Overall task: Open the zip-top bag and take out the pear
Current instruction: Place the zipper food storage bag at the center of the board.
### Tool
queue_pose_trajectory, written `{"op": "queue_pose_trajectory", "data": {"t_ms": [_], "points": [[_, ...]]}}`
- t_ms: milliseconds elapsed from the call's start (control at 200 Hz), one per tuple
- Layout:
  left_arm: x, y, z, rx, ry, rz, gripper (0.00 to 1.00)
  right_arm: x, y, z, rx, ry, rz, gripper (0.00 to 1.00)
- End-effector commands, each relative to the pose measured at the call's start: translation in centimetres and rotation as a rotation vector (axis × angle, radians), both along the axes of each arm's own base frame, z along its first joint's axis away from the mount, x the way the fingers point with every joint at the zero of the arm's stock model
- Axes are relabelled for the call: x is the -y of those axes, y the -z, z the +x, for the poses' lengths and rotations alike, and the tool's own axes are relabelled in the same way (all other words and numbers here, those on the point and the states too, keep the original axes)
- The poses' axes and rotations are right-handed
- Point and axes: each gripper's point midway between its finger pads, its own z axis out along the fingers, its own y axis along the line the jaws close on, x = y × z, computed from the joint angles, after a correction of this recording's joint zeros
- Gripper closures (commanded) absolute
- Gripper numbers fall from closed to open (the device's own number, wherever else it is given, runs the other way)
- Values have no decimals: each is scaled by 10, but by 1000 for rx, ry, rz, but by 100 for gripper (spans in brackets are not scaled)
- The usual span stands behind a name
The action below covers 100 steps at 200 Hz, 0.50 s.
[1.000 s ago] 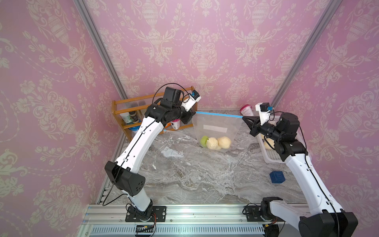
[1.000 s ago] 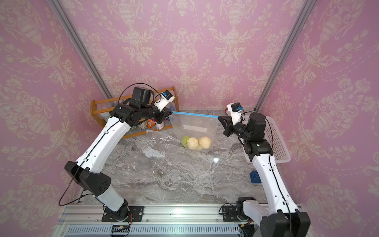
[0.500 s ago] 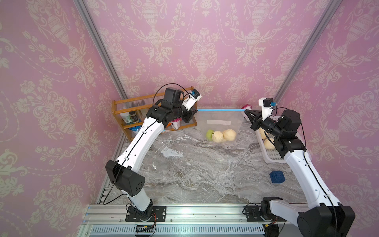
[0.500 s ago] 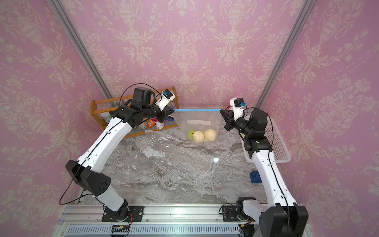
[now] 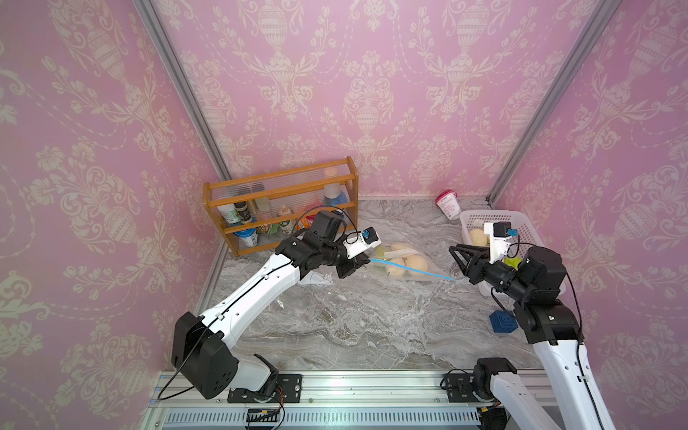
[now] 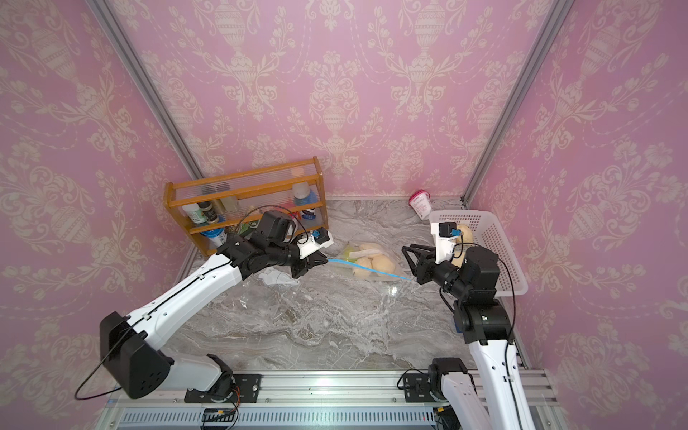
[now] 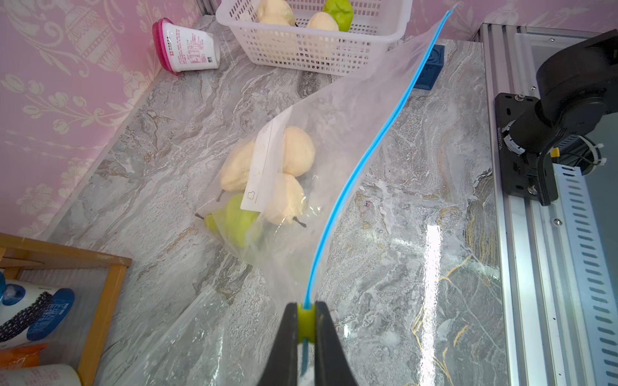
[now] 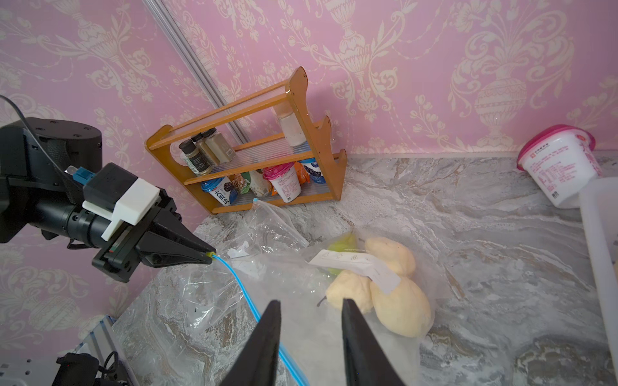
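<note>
left hand pinches zip-top bag edge; right hand parted, empty; pears inside bag.

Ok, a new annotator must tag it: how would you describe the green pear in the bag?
On the marble table, a clear bag with a blue zip strip rests between the wooden rack and the white basket. The green pear lies inside, at the end nearer the rack. It is the only green fruit among three pale pears there.
</note>
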Motion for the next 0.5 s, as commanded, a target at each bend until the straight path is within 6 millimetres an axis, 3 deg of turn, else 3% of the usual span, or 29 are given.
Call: {"op": "queue_pose_trajectory", "data": {"t_ms": [0, 120, 225, 495], "points": [[10, 18, -11, -9, 92, 35, 100, 2, 40, -19, -328, 81, 135, 70], [13, 34, -17, 19, 117, 71, 100, -11, 62, -37, -475, 3, 117, 75], [13, 43, -12, 87, 93, 91, 100, -20, 73, -46, -481, -78, 29, 74], [-2, 31, 38, 649, 14, 202, 100, -38, 93, -30, -361, -188, -149, 70]]}}
